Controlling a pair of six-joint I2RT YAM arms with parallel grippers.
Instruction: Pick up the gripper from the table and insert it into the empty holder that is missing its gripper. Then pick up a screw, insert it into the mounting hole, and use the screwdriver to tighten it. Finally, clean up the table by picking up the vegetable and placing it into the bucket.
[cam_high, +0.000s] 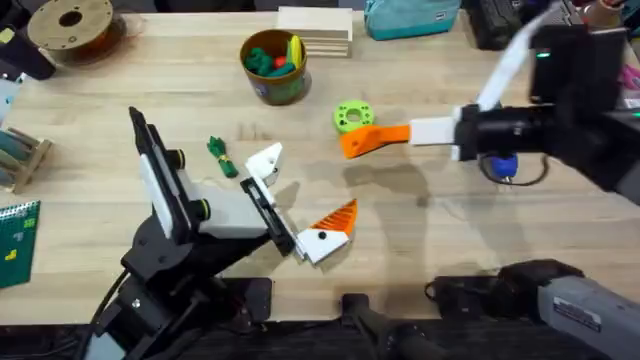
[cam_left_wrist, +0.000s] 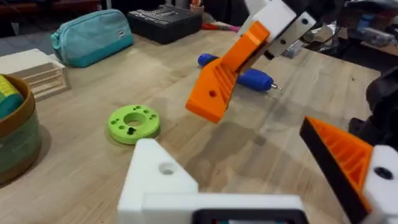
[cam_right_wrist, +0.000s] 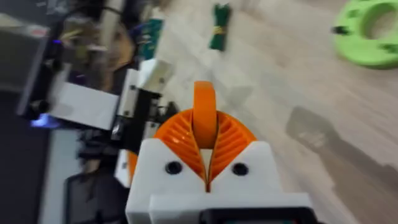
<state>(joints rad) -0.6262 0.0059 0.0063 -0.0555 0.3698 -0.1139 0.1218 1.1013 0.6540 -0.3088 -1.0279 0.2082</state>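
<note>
The right hand (cam_high: 425, 133) is clamped on the narrow end of the gripper (cam_high: 372, 140), a light, stiff, ribbed plastic wedge held above the worktop (cam_high: 430, 230) short of the holder (cam_high: 265, 160), while the left hand (cam_high: 290, 200) stands apart.

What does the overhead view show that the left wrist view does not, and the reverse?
Overhead alone: the small dark green toy vegetable on the table. Left wrist alone: the teal fabric pouch whole, zipper included, and the blue pen-shaped screwdriver's metal tip. Both: the flat orange plastic wedge gripper held above the table by the right gripper, and the bright green ring-shaped disc.
</note>
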